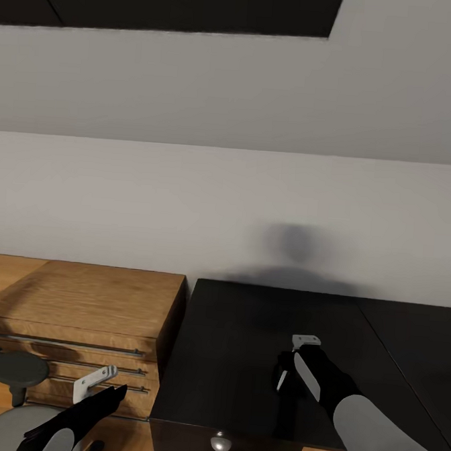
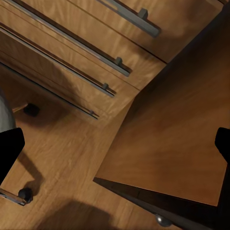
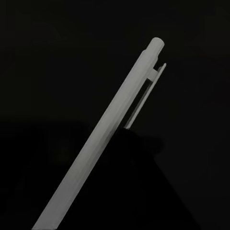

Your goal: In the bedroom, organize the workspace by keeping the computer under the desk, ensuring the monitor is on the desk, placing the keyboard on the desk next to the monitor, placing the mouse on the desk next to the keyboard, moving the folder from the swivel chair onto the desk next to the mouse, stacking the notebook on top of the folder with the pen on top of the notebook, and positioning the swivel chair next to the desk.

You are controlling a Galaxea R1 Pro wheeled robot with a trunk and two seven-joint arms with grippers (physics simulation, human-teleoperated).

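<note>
The desk (image 1: 244, 348) has a smooth, matte black top with square edges; below its front edge a round silver knob (image 1: 220, 444) of the drawer unit shows, the drawers themselves cut off by the frame. Over this top hangs the right gripper (image 1: 284, 374), its black fingers closed on the pen (image 3: 103, 143), a slim pale grey barrel with a flat clip near its rounded end. In the head view the pen (image 1: 282, 379) is only a thin white sliver slanting down toward the black surface; whether its tip touches the desk cannot be told. Just beside the desk stands a low cabinet (image 1: 78, 309) of warm grained wood with long thin metal bar handles (image 2: 72, 40). The left gripper (image 1: 106, 389) hovers low before that cabinet, its dark fingers (image 2: 10, 148) spread wide apart with nothing between them. The swivel chair (image 1: 20, 372) shows a rounded black armrest, grey seat edge and castors (image 2: 25, 194) on the plank floor (image 2: 62, 158), mostly cropped.
</note>
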